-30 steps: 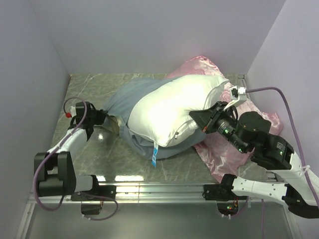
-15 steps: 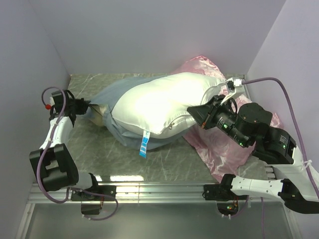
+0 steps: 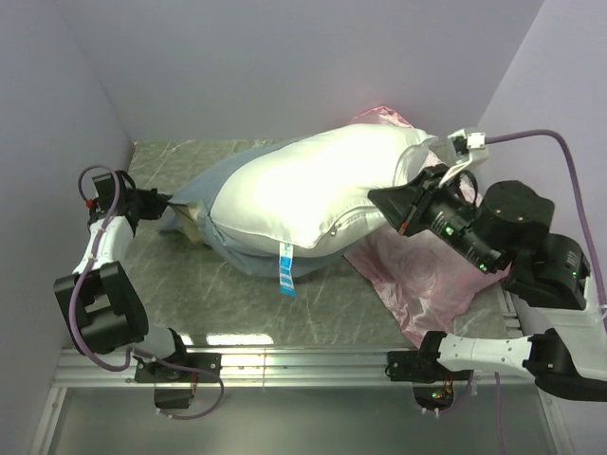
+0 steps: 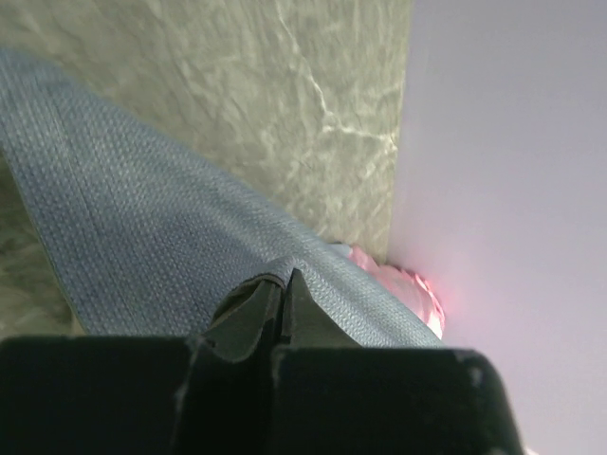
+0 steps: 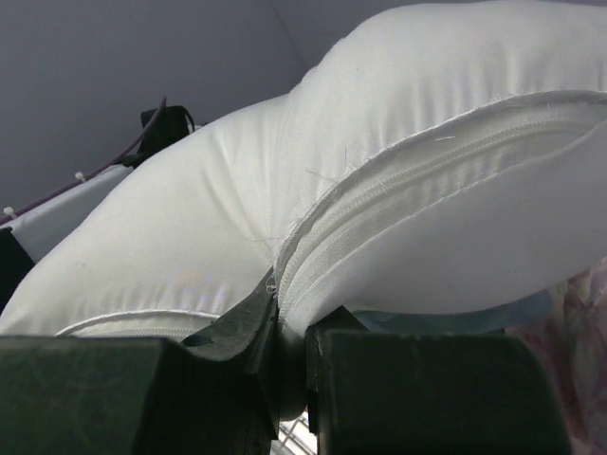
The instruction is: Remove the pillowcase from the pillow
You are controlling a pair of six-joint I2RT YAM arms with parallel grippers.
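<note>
The plump white pillow (image 3: 303, 194) lies across the middle of the table, its blue tag (image 3: 284, 265) hanging at the near edge. The pillowcase (image 3: 204, 185), showing its grey-blue inside, is bunched round the pillow's left end and underside. My left gripper (image 3: 159, 202) is shut on the pillowcase's left edge near the left wall; the left wrist view shows the fabric (image 4: 152, 237) pinched in the left gripper (image 4: 285, 284). My right gripper (image 3: 379, 204) is shut on the pillow's seamed edge (image 5: 398, 142), holding the right end lifted, as the right gripper (image 5: 292, 322) shows in its wrist view.
A pink satin rose-patterned cloth (image 3: 427, 280) lies under and behind the pillow's right end, by the right wall. The left wall stands close to the left gripper. A metal rail (image 3: 303, 360) runs along the near table edge.
My left gripper has pulled the pillowcase edge left toward the wall. My right gripper has lifted the pillow's right end up and back. More white pillow is bare now.
</note>
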